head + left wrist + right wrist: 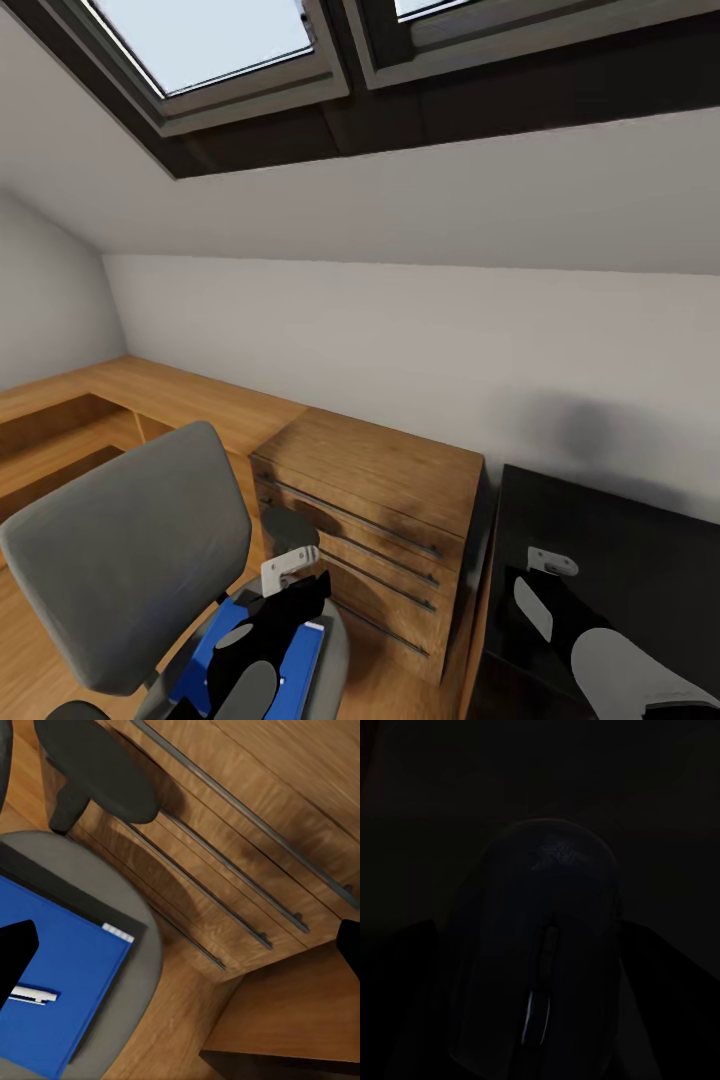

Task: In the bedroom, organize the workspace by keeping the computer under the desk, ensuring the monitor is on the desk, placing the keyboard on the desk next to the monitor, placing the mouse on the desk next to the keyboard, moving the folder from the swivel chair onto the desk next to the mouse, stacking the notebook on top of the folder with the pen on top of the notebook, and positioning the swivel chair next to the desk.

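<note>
Sloped white ceiling [420, 200] with two skylights [215, 45] at the top of the head view. Wooden chest of drawers [375, 520] sits mid-scene against the far wall, dark bar handles on its front; wooden ledge [130, 395] runs left from it. Desk [620, 540], glossy black, at right, just beside the chest. Swivel chair [130, 550] at near left, grey back facing the camera, black armrest [101, 765] close to the chest front. Folder [64, 975], bright blue, lies flat on the grey seat, a dark sheet edge showing under its far side. Pen [34, 995], white, lies on the folder.

Left gripper [265, 625] hangs over the seat above the folder, fingers [15, 949] spread wide apart, nothing between them. Right gripper [550, 600] is low over the desk's near left part; mouse [540, 952], black, sits right in front of the right wrist camera on the dark desktop. Can't tell if its jaws are spread or closed, too dark.
</note>
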You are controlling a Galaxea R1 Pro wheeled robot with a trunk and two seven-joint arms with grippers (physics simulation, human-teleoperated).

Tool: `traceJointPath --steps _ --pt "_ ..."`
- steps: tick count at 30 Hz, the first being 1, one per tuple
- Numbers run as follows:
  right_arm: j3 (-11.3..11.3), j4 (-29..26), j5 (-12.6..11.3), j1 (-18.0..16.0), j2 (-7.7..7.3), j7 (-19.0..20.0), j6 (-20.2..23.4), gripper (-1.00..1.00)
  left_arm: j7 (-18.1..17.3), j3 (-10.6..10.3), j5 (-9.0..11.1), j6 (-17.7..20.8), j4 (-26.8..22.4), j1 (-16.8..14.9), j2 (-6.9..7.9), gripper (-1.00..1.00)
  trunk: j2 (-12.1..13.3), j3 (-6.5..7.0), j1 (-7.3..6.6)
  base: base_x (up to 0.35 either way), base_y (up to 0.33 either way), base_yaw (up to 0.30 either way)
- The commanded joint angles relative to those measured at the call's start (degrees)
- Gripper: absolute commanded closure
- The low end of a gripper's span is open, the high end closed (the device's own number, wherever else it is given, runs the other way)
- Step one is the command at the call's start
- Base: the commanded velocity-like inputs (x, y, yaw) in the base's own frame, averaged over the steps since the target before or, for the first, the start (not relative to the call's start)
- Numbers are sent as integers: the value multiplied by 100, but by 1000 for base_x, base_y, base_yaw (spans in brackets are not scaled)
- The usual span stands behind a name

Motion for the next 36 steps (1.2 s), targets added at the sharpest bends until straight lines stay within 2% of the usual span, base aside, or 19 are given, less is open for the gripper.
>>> traceJointPath --steps 1,4,5,6,9,15,24,30,36 --pt "48 -18 -35 -2 -5 -37 37 100 44 -8 31 15 -5 -7 6 -100 -5 -7 0 0 0 0" --pt "48 -29 -35 -2 -5 -36 28 100 43 8 74 19 3 -7 27 -100 -5 -7 0 0 0 0" --pt "48 -34 -35 -2 -5 -31 23 100 45 17 127 21 3 -7 42 -100 35 11 -21 0 0 0" --pt "48 -51 -35 -2 -5 -18 19 100 44 25 259 23 5 -7 118 -100 75 29 -43 0 0 0" --pt "44 -99 -34 -2 -7 -13 10 100 44 28 294 23 6 -7 145 -100 196 83 -109 0 0 0" --pt "48 -763 -33 3 -16 -23 90 100 43 38 334 24 15 -7 161 -100 436 190 -241 0 0 0" --pt "47 -2115 -83 101 -22 -32 947 100 43 42 354 24 27 -7 163 -100 797 352 -439 -218 0 0" --pt "46 -2540 -300 216 -23 -40 1226 100 43 48 358 24 27 -7 169 -100 1038 460 -571 -330 0 0" --pt "46 -2859 -371 332 -21 -52 1439 100 43 51 385 24 31 -7 171 -100 1279 567 -702 -336 0 0"
